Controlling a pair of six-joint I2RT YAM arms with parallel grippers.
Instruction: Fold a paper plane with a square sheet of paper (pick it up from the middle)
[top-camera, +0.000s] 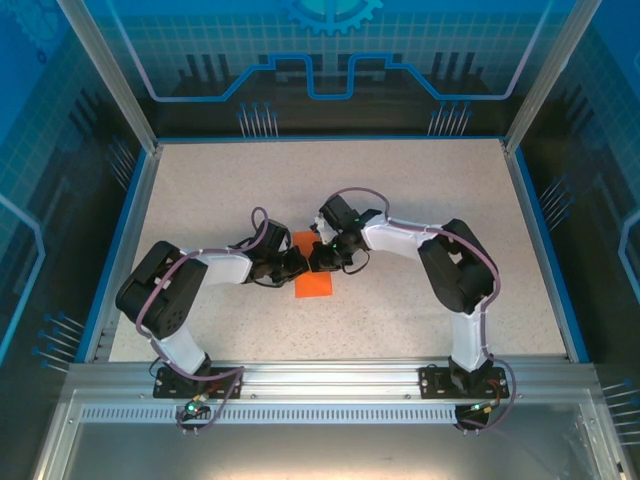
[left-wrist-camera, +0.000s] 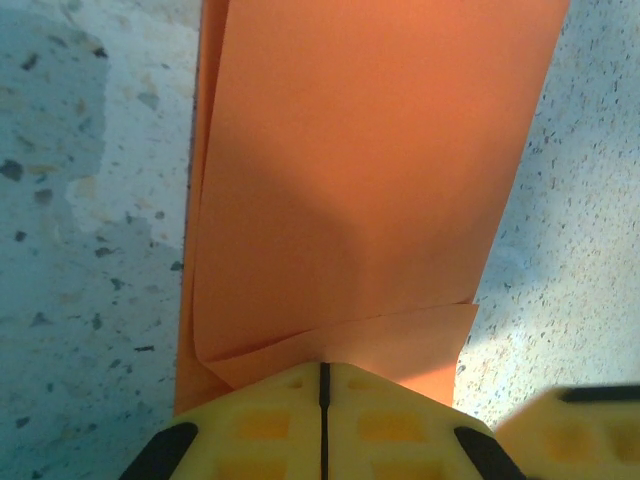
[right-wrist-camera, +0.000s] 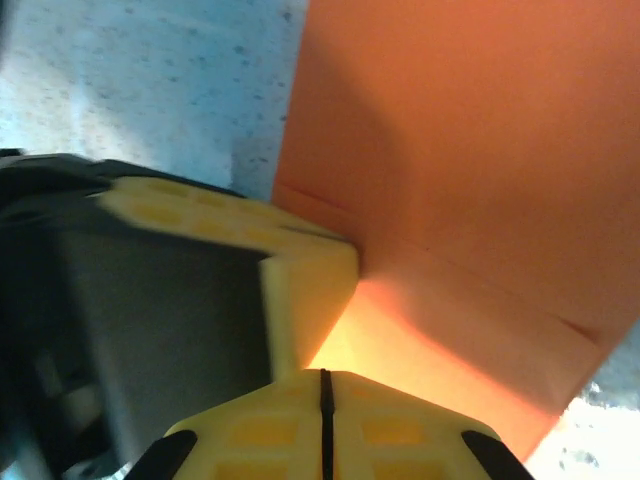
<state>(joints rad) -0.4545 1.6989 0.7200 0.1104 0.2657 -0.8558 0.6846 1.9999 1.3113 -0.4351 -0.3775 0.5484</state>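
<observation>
The square sheet of paper (top-camera: 315, 283) lies at mid-table as a folded, narrow orange strip. In the left wrist view the orange paper (left-wrist-camera: 370, 170) shows doubled layers along its left edge and a slanted flap near my fingertips. My left gripper (top-camera: 298, 263) is shut, and its tip (left-wrist-camera: 323, 366) rests on the paper's middle, with no paper seen between the jaws. My right gripper (top-camera: 318, 258) is also shut. Its tip (right-wrist-camera: 323, 373) sits on the orange paper (right-wrist-camera: 470, 150), right beside the left gripper's yellow fingers (right-wrist-camera: 305, 275). Both grippers meet over the strip's middle and hide it from above.
The speckled white table (top-camera: 420, 200) has a blue raised border and metal frame posts at the back corners. Both arms bend inward from their bases at the near edge. The right gripper's yellow finger (left-wrist-camera: 570, 430) shows low right in the left wrist view.
</observation>
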